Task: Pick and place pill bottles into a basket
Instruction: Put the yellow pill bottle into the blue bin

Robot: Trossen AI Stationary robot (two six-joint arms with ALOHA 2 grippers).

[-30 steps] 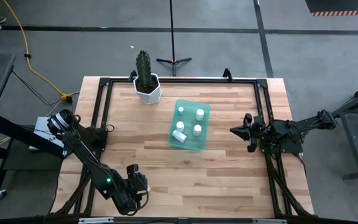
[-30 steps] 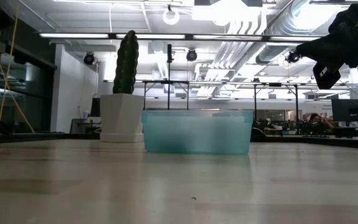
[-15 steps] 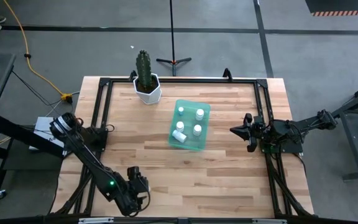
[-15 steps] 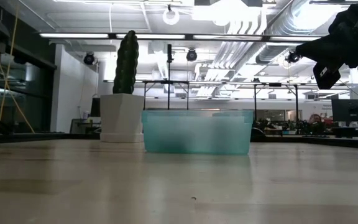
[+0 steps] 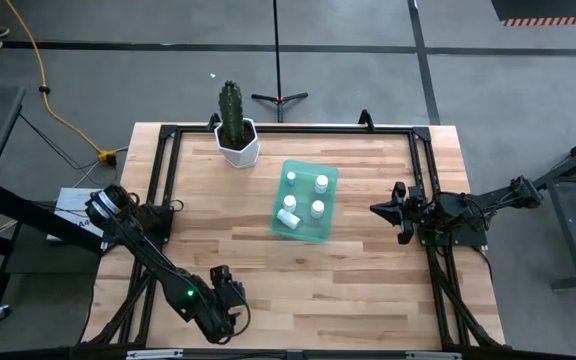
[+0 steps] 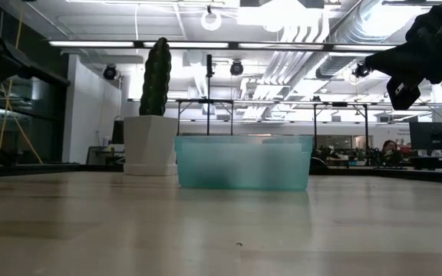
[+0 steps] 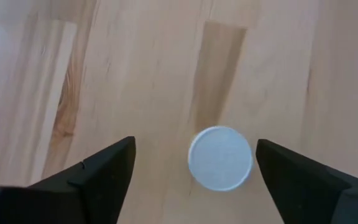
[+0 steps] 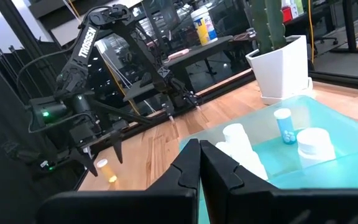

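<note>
Five pill bottles [image 5: 302,199] already lie in the basket [image 5: 328,230]; one more bottle [image 7: 220,158] stands upright on the table [image 5: 368,280] at its near-left corner, under your left gripper [image 7: 191,163], whose fingers are spread wide around the cap. Centre it, descend straight, then close gently. Your right gripper [image 8: 199,163] waits at the right edge, fingers together.

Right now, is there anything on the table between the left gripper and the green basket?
Nothing: the high view shows only bare wood between the left gripper, near the table's front edge, and the basket.
</note>
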